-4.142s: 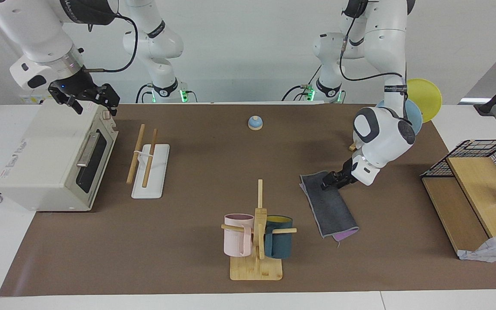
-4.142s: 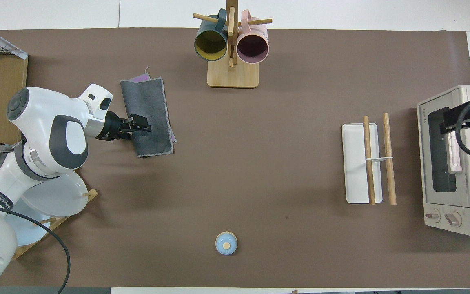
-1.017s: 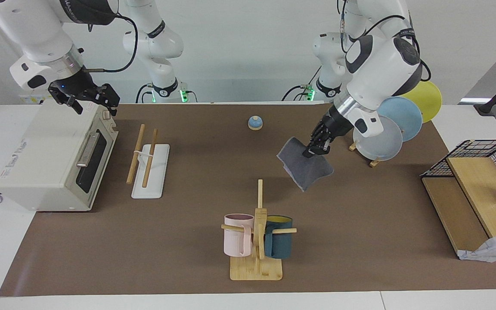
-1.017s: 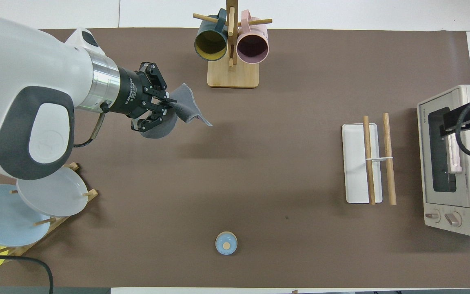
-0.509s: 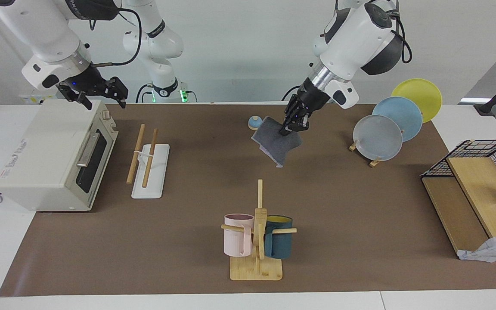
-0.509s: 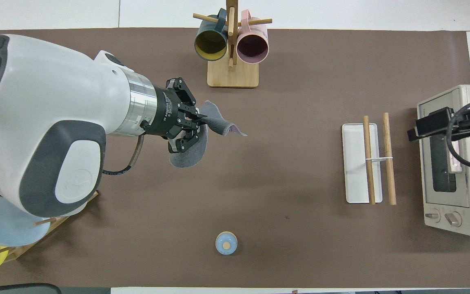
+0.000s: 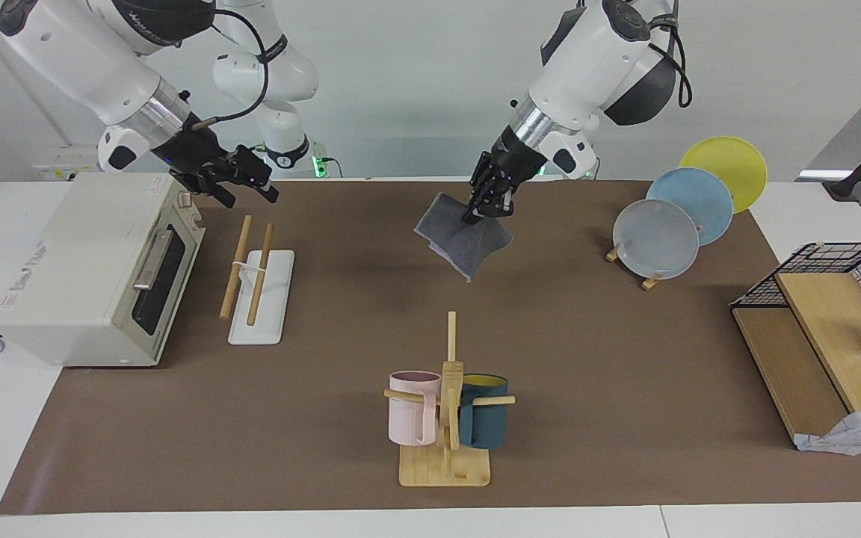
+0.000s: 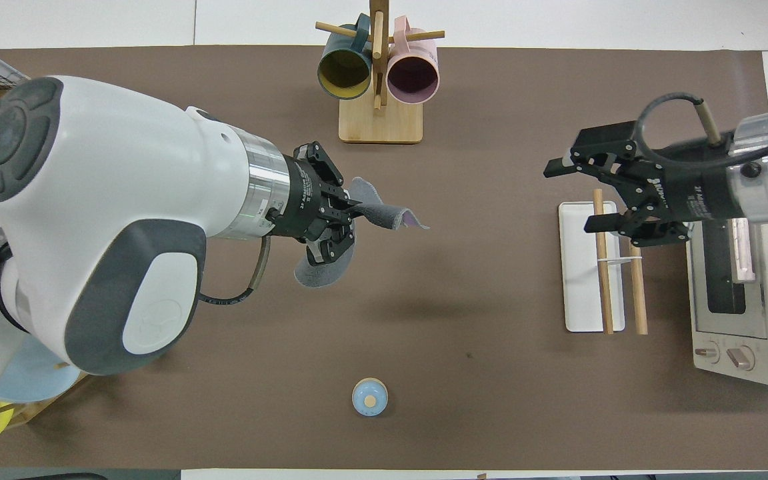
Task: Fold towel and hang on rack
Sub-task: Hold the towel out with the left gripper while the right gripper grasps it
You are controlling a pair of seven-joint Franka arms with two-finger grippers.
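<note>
Folded grey towel [image 7: 463, 237]: airborne at upper centre of the facing view, pinched in the left gripper [image 7: 484, 208]. Right gripper [image 7: 245, 181]: fingers spread wide, empty, over the rack [image 7: 255, 278] at centre left. Toaster oven [image 7: 87, 269]: lettering unreadable.

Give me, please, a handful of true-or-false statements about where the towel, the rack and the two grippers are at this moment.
1. The left gripper is shut on the towel and holds it in the air over the table. True.
2. The towel is draped over the rack's wooden rods. False: both rods are bare, and the towel hangs from the left gripper.
3. The right gripper is open and holds nothing. True.
4. The right gripper hovers over the mug tree. False: it is over the end of the rack farther from the robots, beside the toaster oven.
5. The rack lies toward the right arm's end of the table. True.
</note>
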